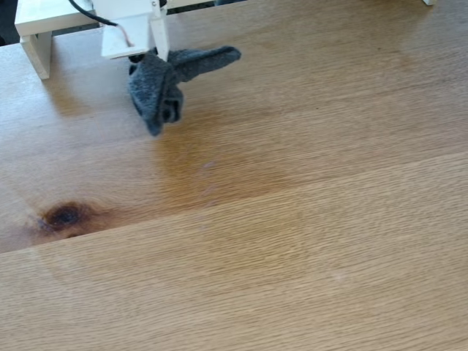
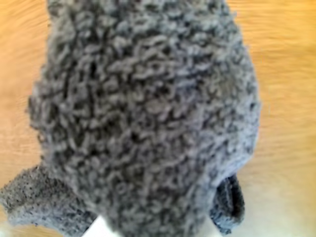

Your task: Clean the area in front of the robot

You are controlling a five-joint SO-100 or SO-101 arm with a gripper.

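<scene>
Held a crumpled dark grey fuzzy cloth tight in the flat white plastic gripper of the small white robot arm. Hung at the far left end of the light oak wooden tabletop, beside the white shelf-like frame. Looked woolly and loopy up close in the wrist view.

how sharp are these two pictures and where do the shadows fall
Fixed view: fairly sharp, soft daylight; the grey cloth under the gripper throws a faint shadow onto the tabletop. Wrist view: the cloth sits so close that its loops look soft, and the wood behind is blurred and washed out.
</scene>
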